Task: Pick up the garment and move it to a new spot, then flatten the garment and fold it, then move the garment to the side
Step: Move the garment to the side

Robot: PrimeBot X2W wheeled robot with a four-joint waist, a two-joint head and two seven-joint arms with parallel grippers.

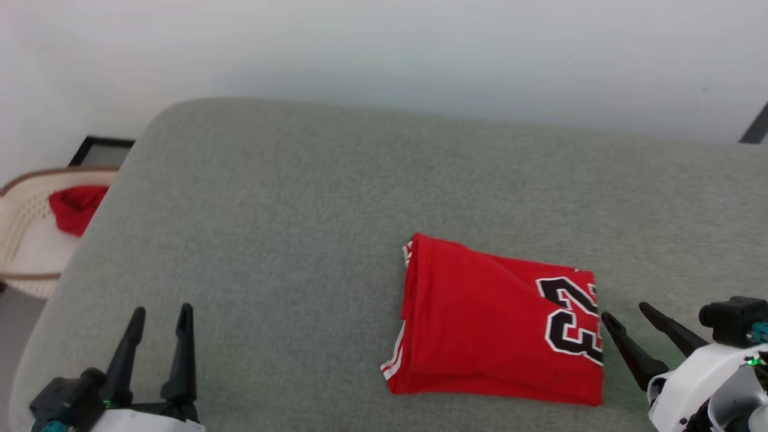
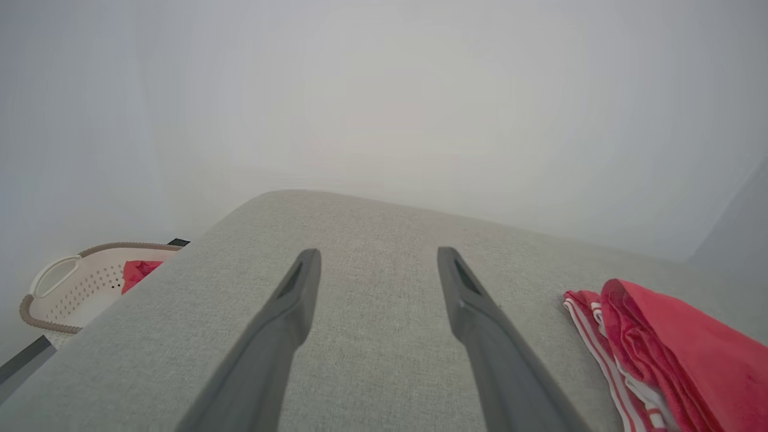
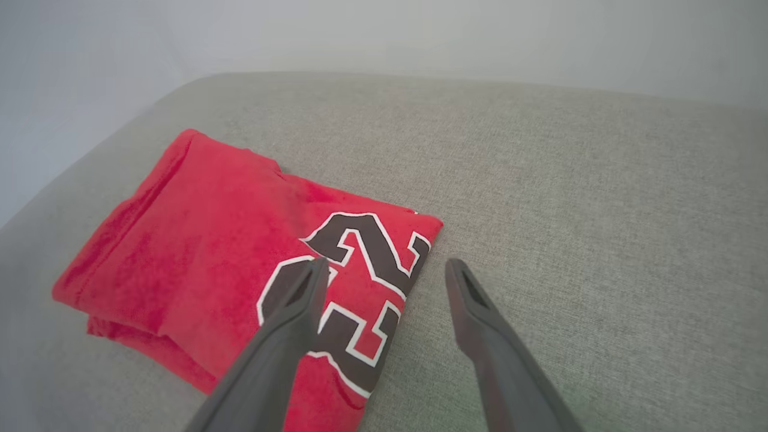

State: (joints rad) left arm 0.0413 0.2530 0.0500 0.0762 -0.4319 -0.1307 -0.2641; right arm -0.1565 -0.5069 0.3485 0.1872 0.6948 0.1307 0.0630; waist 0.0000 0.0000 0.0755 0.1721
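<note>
The garment point(image 1: 492, 318) lies folded into a red rectangle on the grey cushion point(image 1: 300, 228), right of centre, with black-and-white numerals on its right end and striped trim at its left edge. In the right wrist view the garment point(image 3: 228, 258) sits under and left of the fingers. My right gripper point(image 1: 627, 317) is open just beside the garment's right edge, holding nothing. My left gripper point(image 1: 161, 313) stands open at the lower left, far from the shirt. The left wrist view catches the garment's striped edge point(image 2: 648, 354) at its right.
A cream laundry basket point(image 1: 24, 240) holding another red cloth point(image 1: 75, 207) stands off the cushion's left edge. A pale wall runs behind the cushion. A dark frame point(image 1: 99, 150) lies on the floor by the basket.
</note>
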